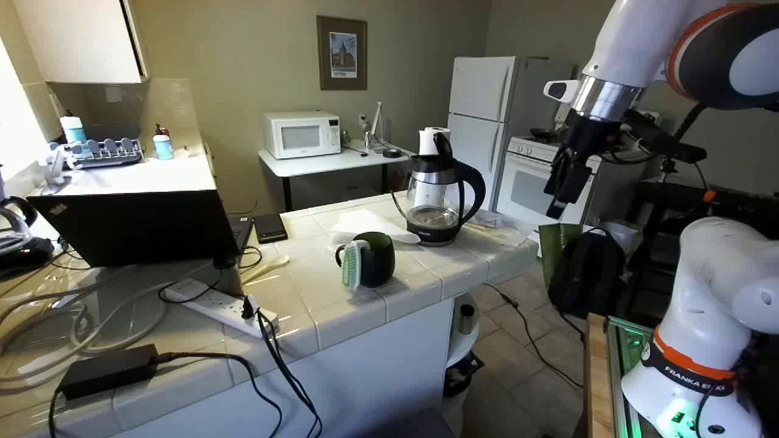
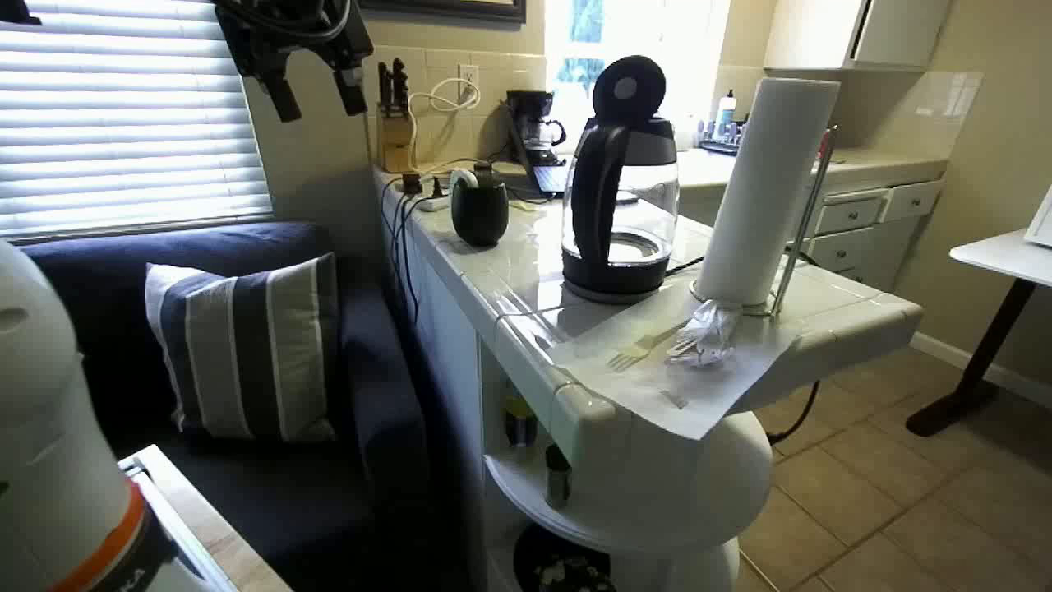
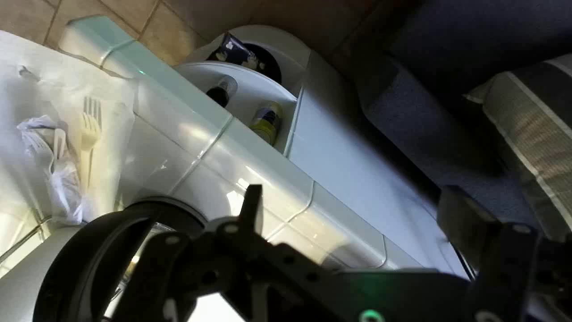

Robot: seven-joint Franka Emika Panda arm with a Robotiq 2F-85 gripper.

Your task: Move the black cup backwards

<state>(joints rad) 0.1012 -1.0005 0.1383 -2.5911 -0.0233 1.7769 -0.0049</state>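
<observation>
The arm is white with orange trim, a black joint housing bearing a pale disc, and a silver collar. The base has a black band lettered "FRANKA" in white. The black, angular hand shows round screw heads; dark cables loop near it.

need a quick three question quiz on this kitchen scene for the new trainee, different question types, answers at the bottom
1. Multiple choice: Which of these stands on the same tiled counter as the black cup?
A) the microwave
B) the kettle
C) the striped pillow

2. True or false: The claw is open, with nothing between its fingers.

3. Fill in the missing word: The kettle's lid is ____ (open or shut).

Key:
1. B
2. True
3. open
</observation>
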